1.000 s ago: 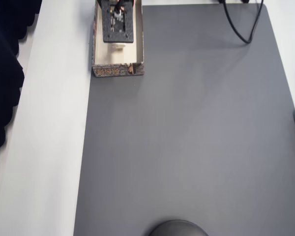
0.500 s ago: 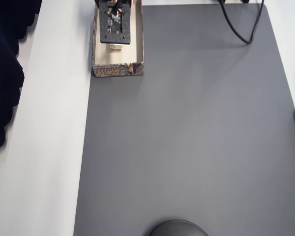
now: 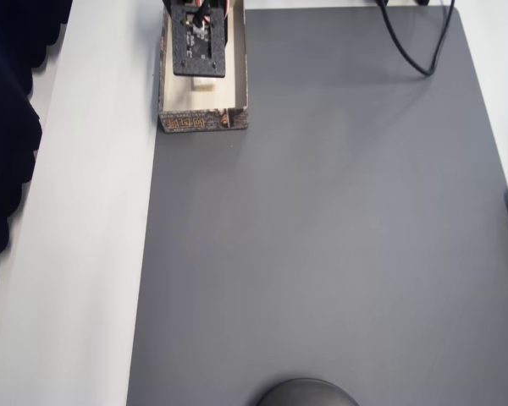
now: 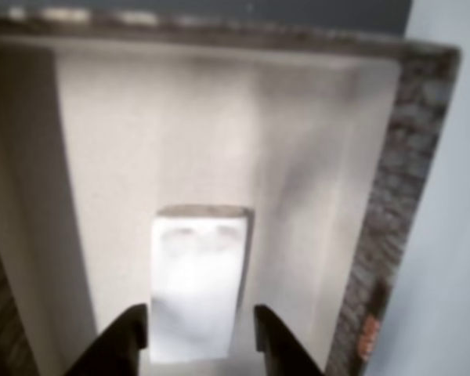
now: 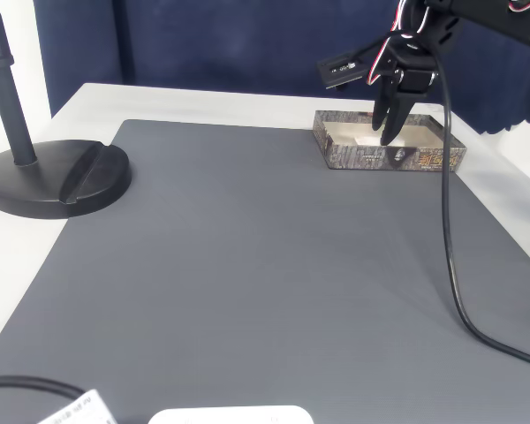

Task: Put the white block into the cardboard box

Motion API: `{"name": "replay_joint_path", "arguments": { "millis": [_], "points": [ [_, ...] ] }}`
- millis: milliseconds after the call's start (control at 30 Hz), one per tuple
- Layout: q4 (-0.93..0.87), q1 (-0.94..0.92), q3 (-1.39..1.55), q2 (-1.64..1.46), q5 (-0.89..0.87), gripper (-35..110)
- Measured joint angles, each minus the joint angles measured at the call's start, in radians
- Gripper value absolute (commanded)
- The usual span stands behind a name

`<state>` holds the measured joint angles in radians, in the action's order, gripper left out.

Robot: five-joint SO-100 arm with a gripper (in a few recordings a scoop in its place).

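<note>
The white block (image 4: 197, 290) lies flat on the cream floor of the cardboard box (image 4: 399, 196). My gripper (image 4: 196, 321) hangs open over it, one black fingertip on each side of the block's near end and a thin gap at each. In the overhead view the box (image 3: 201, 123) sits at the top left, almost wholly on the grey mat, and an end of the block (image 3: 203, 84) shows below my black wrist plate (image 3: 201, 46). In the fixed view my gripper (image 5: 384, 131) points down into the box (image 5: 380, 161), next to the block (image 5: 368, 140).
A grey mat (image 3: 322, 237) covers most of the white table. A black stand with a round base (image 5: 53, 177) is at the left of the fixed view. A black cable (image 5: 450, 265) hangs from the arm across the mat's right side.
My wrist has shifted only slightly over the box. The white block's visible end stays at about the same spot on the box floor.
</note>
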<state>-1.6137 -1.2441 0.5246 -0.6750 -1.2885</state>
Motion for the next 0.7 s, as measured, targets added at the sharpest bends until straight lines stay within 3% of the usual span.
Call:
{"name": "replay_joint_path", "arguments": {
  "millis": [533,700],
  "points": [
    [0.02,0.04,-0.012,-0.005,-0.005,24],
    [0.003,0.063,-0.008,-0.063,-0.005,10]
  ]
}}
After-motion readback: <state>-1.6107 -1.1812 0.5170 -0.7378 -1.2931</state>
